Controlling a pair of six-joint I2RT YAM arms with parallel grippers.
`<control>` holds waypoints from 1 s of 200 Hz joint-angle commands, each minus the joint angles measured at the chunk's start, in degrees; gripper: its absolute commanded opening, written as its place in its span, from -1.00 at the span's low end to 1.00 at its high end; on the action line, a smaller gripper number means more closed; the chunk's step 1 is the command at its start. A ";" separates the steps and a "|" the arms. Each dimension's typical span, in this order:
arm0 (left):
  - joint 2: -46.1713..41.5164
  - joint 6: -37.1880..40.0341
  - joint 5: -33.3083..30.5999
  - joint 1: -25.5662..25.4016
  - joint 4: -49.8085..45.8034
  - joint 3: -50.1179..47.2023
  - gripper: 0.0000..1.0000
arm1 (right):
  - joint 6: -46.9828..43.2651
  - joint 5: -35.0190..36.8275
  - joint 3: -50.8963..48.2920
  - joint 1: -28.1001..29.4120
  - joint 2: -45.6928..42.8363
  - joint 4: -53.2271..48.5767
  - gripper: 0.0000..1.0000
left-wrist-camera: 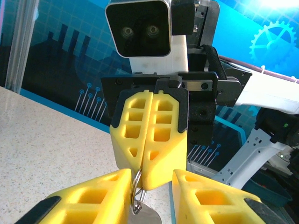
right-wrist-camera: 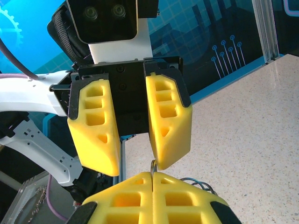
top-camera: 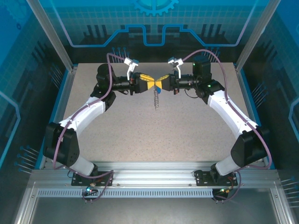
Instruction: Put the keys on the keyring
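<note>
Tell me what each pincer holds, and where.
The right pincer grips the silver metal ring of the hanging dark keyring; the left pincer, open, holds nothing.

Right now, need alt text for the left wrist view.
The right gripper, yellow fingers shut, faces the camera and pinches the keyring by its silver ring. The left gripper is open, one finger either side of that ring, above a speckled table.
</note>
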 commanded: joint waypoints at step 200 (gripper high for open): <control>0.74 1.69 6.26 -1.78 0.87 0.12 -0.82 | 1.96 0.51 0.32 -0.59 -0.10 3.81 -1.00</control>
